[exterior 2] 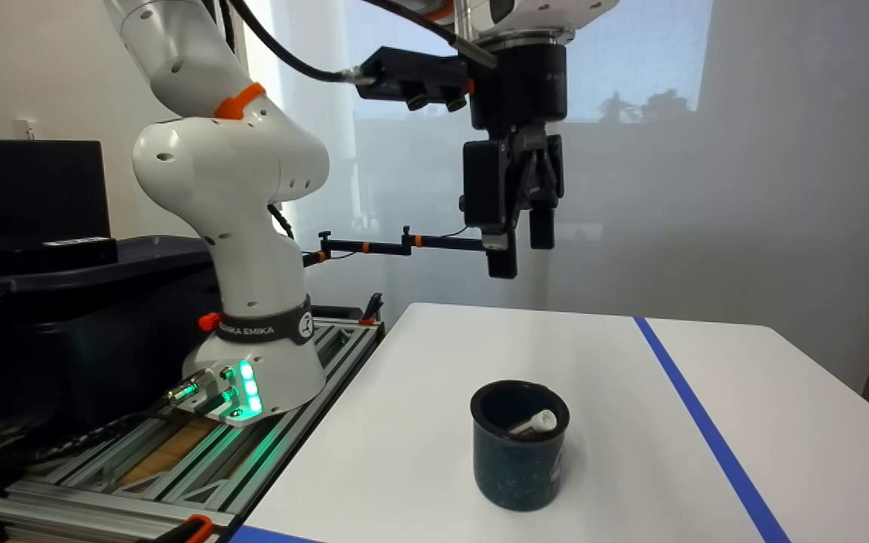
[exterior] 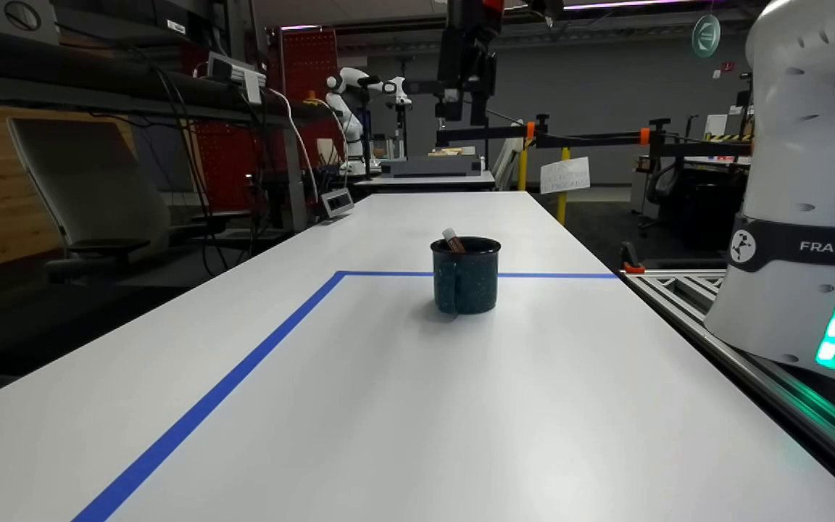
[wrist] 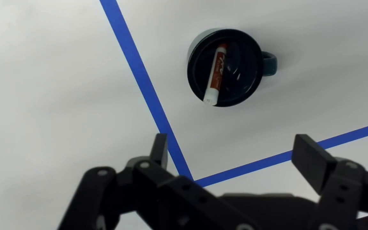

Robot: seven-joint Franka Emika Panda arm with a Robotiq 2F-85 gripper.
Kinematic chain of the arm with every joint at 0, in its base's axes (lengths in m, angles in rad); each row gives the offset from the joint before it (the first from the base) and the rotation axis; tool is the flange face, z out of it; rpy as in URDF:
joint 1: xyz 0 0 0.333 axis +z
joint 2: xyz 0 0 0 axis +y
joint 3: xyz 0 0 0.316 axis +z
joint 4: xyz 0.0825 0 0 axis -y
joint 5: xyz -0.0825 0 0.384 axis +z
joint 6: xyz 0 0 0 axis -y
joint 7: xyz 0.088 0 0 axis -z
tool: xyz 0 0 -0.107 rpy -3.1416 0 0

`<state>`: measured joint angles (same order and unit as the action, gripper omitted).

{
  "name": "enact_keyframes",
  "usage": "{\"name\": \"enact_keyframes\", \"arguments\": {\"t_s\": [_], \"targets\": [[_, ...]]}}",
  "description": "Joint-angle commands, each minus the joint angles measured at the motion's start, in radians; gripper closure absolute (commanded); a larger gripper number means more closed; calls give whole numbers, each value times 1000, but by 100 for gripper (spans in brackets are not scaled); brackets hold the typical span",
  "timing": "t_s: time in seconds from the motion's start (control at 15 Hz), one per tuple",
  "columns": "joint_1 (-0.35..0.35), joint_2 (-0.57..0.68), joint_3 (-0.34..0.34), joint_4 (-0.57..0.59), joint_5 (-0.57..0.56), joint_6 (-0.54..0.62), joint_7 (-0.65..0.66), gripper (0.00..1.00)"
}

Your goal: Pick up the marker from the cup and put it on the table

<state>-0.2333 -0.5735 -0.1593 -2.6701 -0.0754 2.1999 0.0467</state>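
Note:
The dark teal-blue cup (exterior: 476, 288) stands upright on the white table (exterior: 359, 420) in both exterior views (exterior 2: 514, 469). The marker (wrist: 216, 75) leans inside the cup, with its white end at the rim and its red end down inside. It also shows in both exterior views (exterior: 453, 241) (exterior 2: 534, 424). My gripper (exterior 2: 523, 253) is open with nothing between its fingers. It hangs well above the table. In the wrist view the gripper (wrist: 231, 143) has its fingers spread wide, and the cup (wrist: 244, 73) lies beyond the fingertips, with its handle to the right.
Blue tape lines (wrist: 139, 68) meet in a corner near the cup. The arm's base (exterior: 802, 304) stands on a metal frame beside the table edge. A bench with cables (exterior: 135, 80) and a chair (exterior: 91, 188) stand along the opposite side. A dark bin (exterior 2: 80, 332) is behind the base.

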Motion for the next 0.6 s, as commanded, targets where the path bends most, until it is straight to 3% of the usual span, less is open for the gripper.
{"name": "enact_keyframes", "arguments": {"t_s": [0.0, 0.53], "targets": [[-33, 24, 38, 3, 0, -41, 130, 0], [-87, 31, 114, -73, 0, 56, 458, 0]]}}
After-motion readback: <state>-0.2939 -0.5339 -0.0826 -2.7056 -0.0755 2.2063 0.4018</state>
